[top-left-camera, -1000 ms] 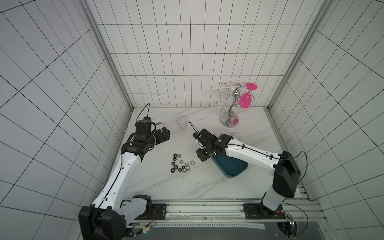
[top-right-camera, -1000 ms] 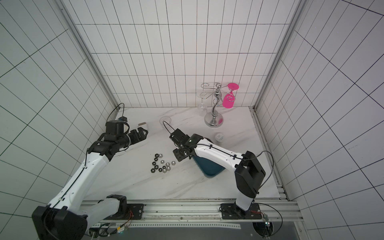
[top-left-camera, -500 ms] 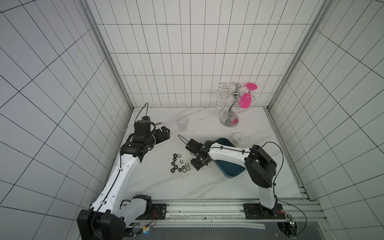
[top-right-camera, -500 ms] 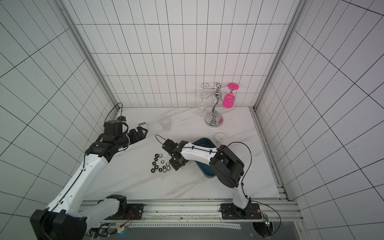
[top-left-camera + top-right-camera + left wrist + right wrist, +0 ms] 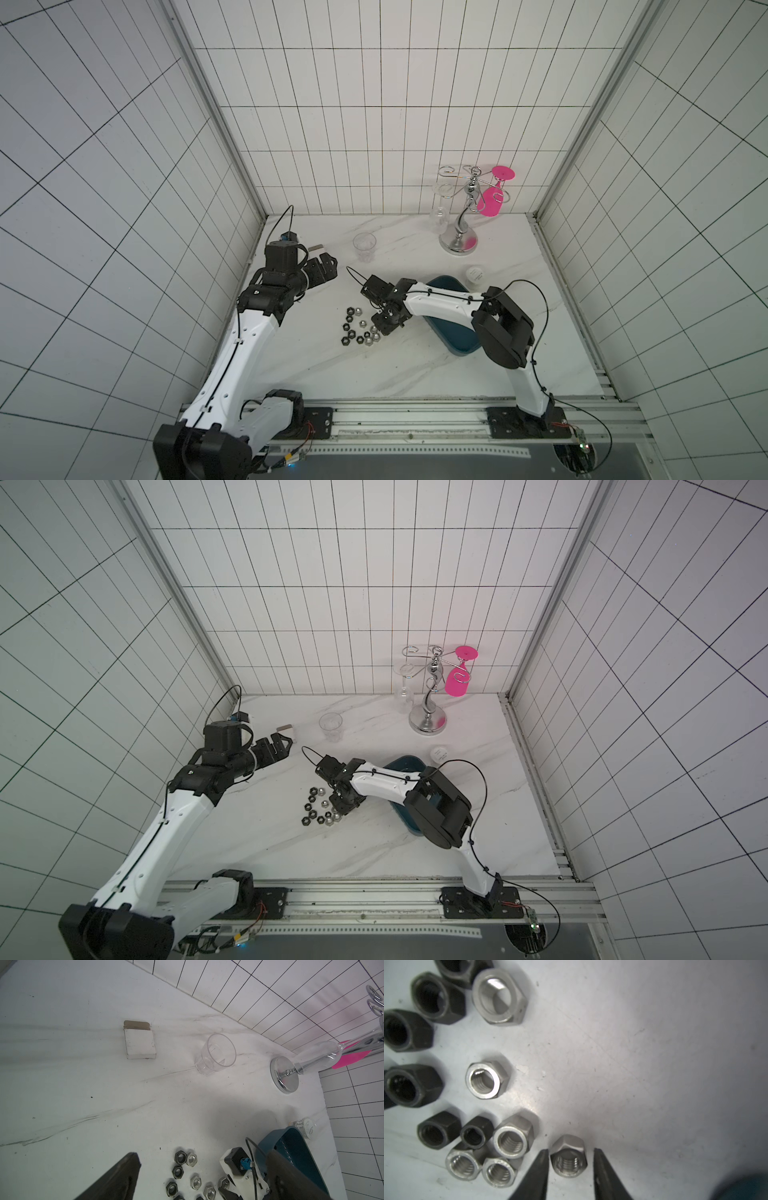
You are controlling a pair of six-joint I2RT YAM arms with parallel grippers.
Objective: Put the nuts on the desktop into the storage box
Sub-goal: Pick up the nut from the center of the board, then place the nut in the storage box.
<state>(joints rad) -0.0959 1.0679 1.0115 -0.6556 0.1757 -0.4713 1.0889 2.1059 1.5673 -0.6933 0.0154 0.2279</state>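
Task thing: black and silver metal hex nuts (image 5: 359, 330), roughly a dozen in view, lie clustered on the white marble-patterned surface (image 5: 374, 374), just left of the dark teal rounded plastic storage box (image 5: 455, 344).
Storage box content: no nut shows in the visible part; the right arm hides much of it.
Right tool (image 5: 570, 1151): narrow, lowered at the right edge of the cluster, jaws flanking one silver hex nut (image 5: 568, 1164). A sliver of surface shows beside one jaw, so the grip is judged not complete.
Left tool (image 5: 323, 269): wide, holding nothing, far left, well apart from the nuts.
Progress: judged early; the transfer of this nut is not yet done.
Remaining: lift, carry right, release over the storage box, then repeat for every other nut.
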